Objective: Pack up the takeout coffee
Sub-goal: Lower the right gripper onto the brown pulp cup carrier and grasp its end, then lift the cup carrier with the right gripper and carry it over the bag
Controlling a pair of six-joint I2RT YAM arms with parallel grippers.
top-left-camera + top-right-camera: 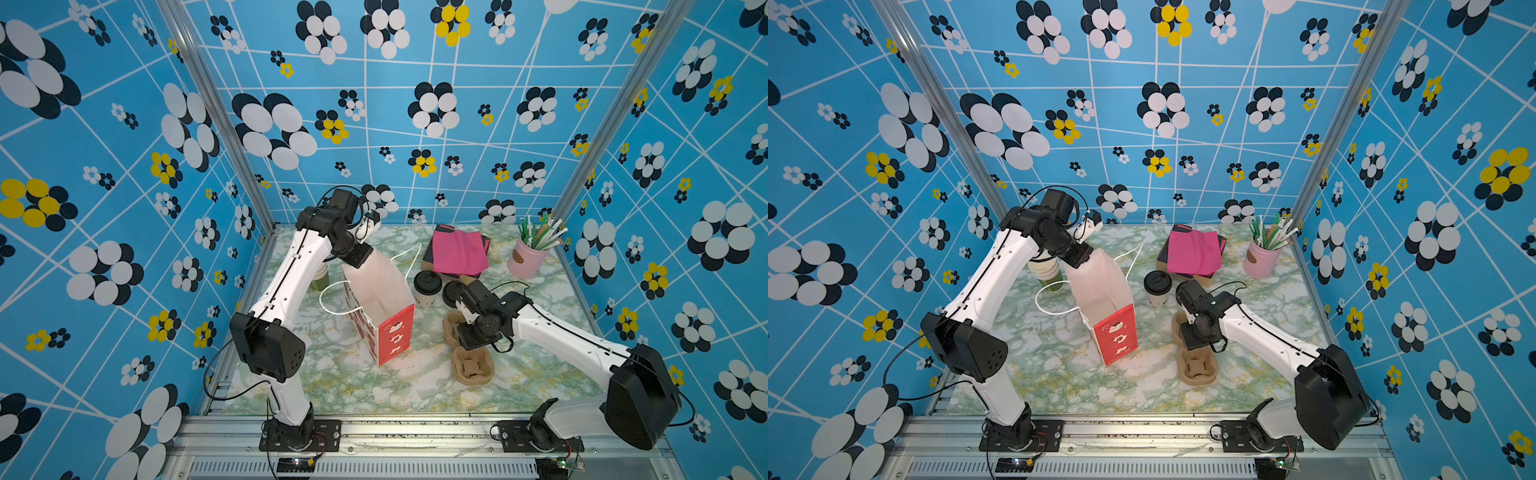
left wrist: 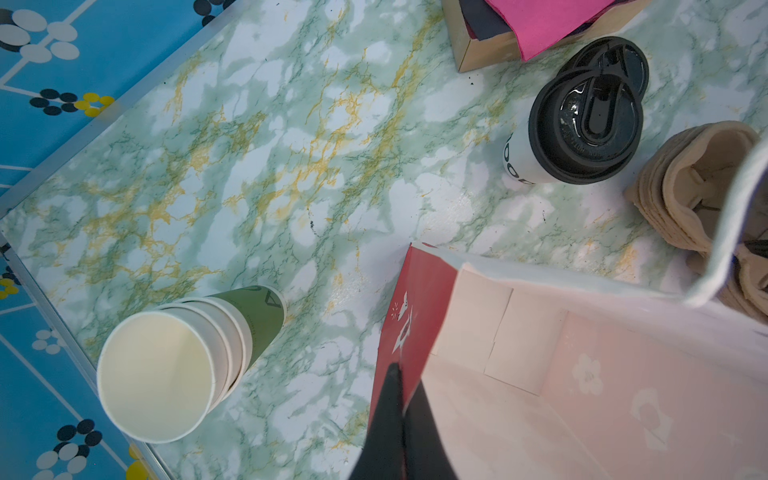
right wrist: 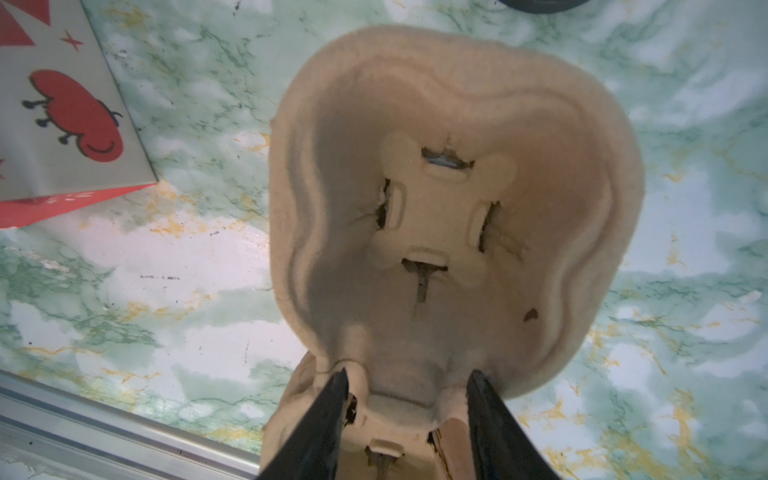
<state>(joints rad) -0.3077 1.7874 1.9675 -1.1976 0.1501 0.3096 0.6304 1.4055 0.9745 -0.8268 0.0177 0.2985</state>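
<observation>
The takeout coffee, a white cup with a black sip lid, stands upright on the marble table just right of the open red-and-white gift bag. My left gripper is shut on the bag's red side wall at the rim, one finger inside and one outside. My right gripper hangs over the brown pulp cup carrier with its jaws apart. Its fingers straddle the carrier's narrow middle, away from the coffee.
A stack of lidless cream-and-green cups stands left of the bag. Loose black lids lie right of the coffee. A box of pink napkins and a pink pot of straws sit at the back.
</observation>
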